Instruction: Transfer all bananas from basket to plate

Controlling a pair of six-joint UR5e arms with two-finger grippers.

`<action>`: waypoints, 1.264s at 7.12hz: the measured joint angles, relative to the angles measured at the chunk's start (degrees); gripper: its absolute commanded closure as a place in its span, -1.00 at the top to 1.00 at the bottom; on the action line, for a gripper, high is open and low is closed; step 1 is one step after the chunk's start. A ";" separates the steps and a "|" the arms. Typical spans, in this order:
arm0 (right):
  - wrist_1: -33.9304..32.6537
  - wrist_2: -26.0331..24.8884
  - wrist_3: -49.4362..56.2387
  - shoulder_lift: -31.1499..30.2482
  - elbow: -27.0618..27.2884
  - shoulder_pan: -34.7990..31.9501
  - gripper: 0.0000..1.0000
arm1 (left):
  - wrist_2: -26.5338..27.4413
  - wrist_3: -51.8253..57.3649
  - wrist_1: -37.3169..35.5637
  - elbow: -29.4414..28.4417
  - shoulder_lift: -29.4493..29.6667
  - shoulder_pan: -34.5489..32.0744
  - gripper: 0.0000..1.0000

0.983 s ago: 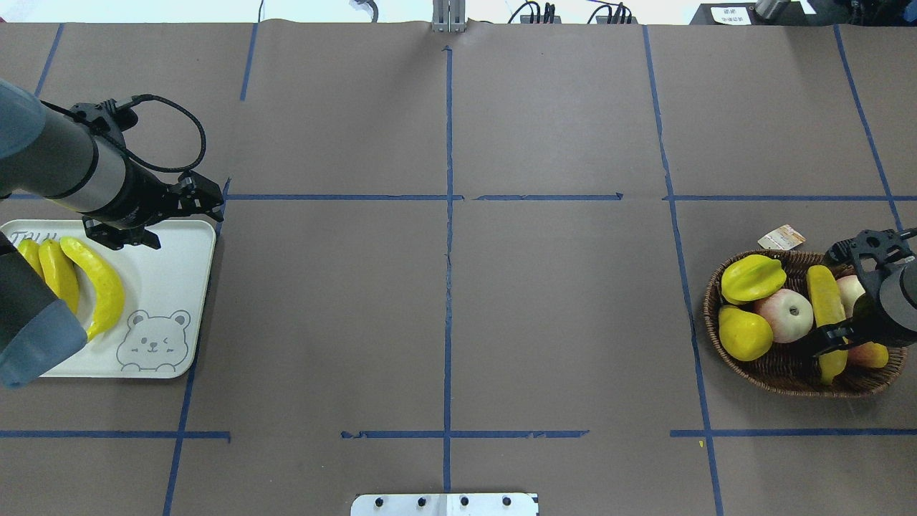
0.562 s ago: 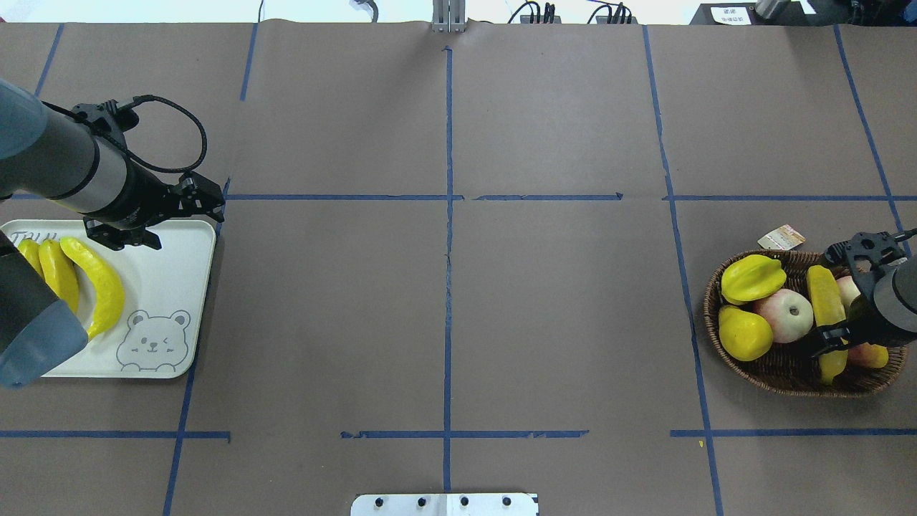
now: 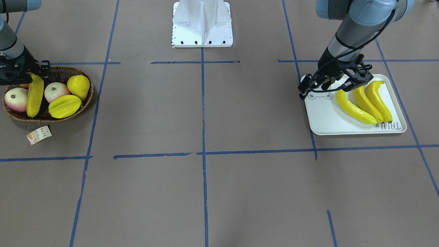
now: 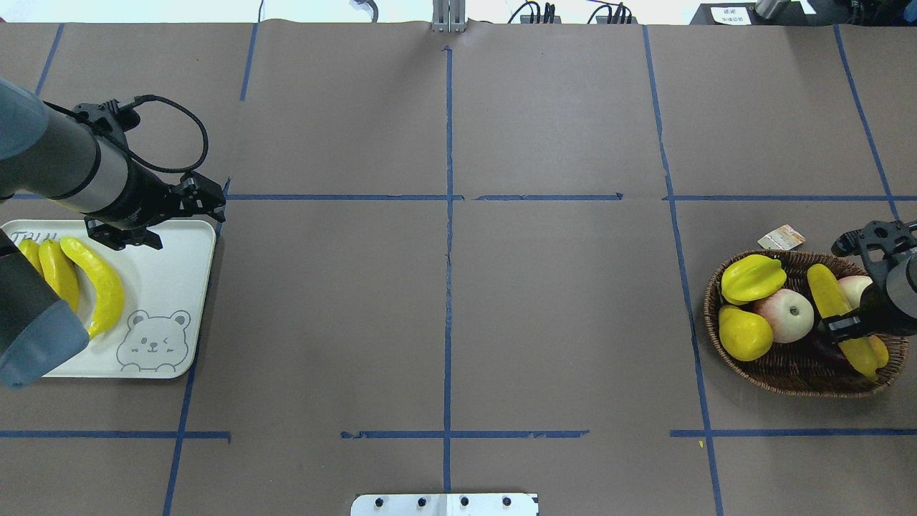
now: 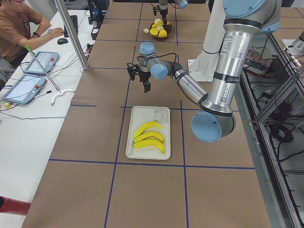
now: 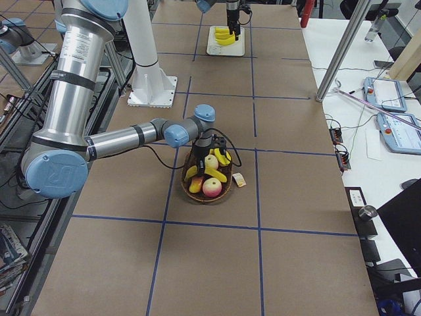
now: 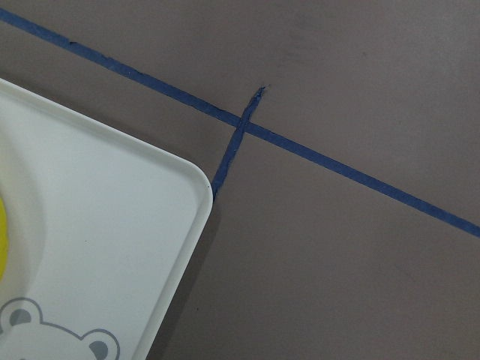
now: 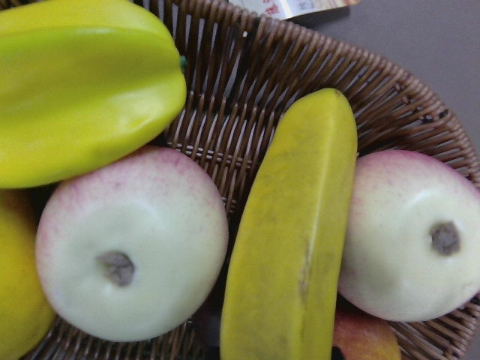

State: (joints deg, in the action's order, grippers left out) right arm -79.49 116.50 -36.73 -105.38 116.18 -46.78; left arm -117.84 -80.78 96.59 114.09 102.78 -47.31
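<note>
"TAIJI" lettering on plate (image 3: 325,116), paper tag (image 3: 38,134) print unreadable

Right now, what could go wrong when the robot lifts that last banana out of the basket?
1. The last banana lies squeezed between two apples in the basket; lifting it may roll one out.
2. It looks glossy, so it might slip from the right gripper.
3. The plate already holds three bananas, so room is tighter.

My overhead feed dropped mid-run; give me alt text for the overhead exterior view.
Right gripper clamps the fourth banana in the basket at right, among other fruit. Three bananas lie on the plate at left, the open left gripper over its far corner.
</note>
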 measured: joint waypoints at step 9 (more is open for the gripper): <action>-5.86 22.93 3.01 24.92 1.20 -13.93 -0.96 | -0.55 -0.33 2.95 0.64 1.88 0.50 0.99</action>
State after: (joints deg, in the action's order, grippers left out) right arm -85.35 139.43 -33.72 -80.46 117.38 -60.70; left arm -118.39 -81.11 99.54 114.73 104.66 -46.81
